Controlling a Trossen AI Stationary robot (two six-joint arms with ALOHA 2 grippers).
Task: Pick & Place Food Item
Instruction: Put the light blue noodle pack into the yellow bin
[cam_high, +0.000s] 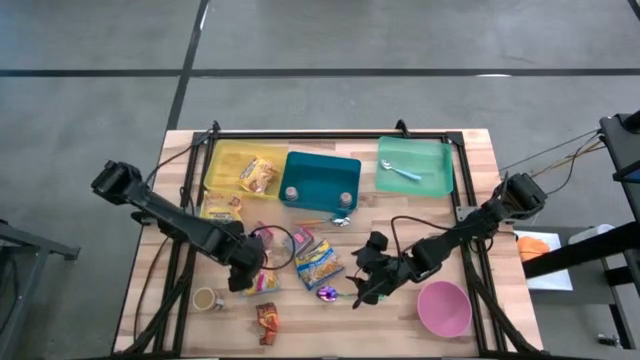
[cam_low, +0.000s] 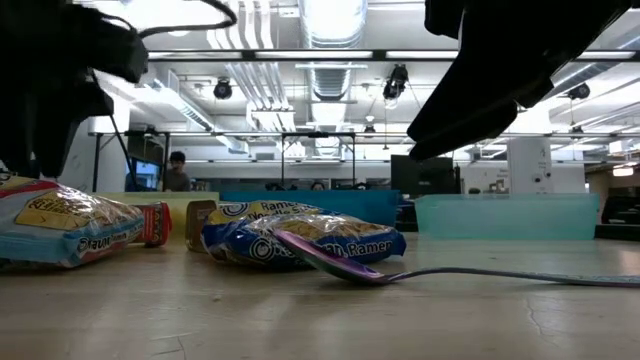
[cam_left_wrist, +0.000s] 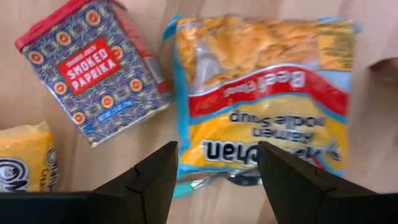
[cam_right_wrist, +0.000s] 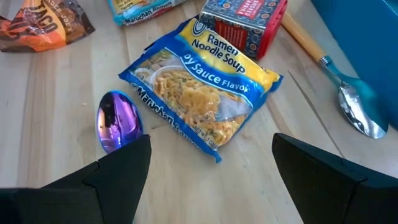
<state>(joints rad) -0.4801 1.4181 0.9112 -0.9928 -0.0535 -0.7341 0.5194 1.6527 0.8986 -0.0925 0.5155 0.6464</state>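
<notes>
1. Yellow tray (cam_high: 225, 160) at the far left already holds one packet.
2. Left gripper (cam_high: 247, 277) — fingers spread — hovers over the beef ramen (cam_left_wrist: 261, 99), not gripped.
3. Right gripper (cam_high: 372, 283), spread too, hangs empty near the soy ramen (cam_right_wrist: 199, 87) — both packets lie on the bench (cam_high: 470, 200).

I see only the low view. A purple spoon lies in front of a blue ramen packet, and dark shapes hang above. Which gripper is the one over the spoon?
Observer: It is the right gripper, by the high view. It hovers open next to the purple spoon and holds nothing.
Operator: What flavor is the blue packet?
Observer: The right wrist view reads soy sauce flavor on the blue ramen packet.
Operator: And the left gripper?
Observer: The left gripper is open above a beef flavor ramen packet, with a smoked paprika tin beside that packet.
Operator: Is any container near the right arm?
Observer: Yes, a pink bowl stands beside it on the table.
</notes>
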